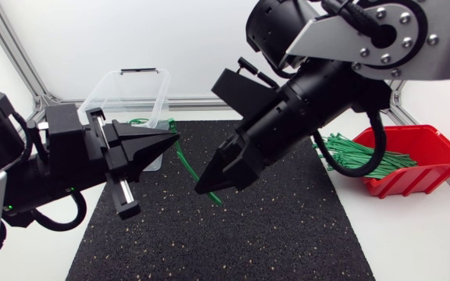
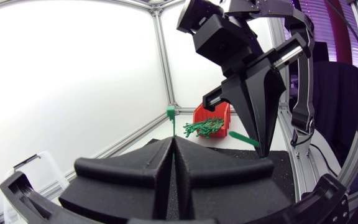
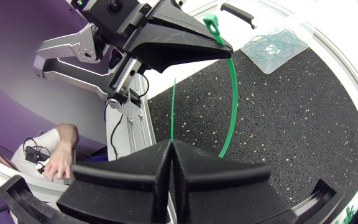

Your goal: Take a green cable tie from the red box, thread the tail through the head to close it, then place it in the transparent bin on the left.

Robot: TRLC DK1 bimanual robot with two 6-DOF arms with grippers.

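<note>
Now, both grippers are fully closed on one tie: my left gripper [image 1: 172,141] pinches just under the head, my right gripper [image 1: 204,186] pinches the tail. The transparent bin [image 1: 100,97] behind the left gripper holds looped ties [image 3: 272,46]. The red box [image 1: 424,181] beside my right arm holds loose ties [image 1: 358,152]. The green cable tie [image 3: 234,93] bows between the grippers. Its head [image 3: 211,23] lies ahead of my right fingertips; the tail tip [image 3: 173,112] points roughly toward it, offset, unthreaded.

Table [image 1: 416,238]: mat [image 1: 233,226], red box [image 1: 437,150], bin [image 1: 123,84]
</note>
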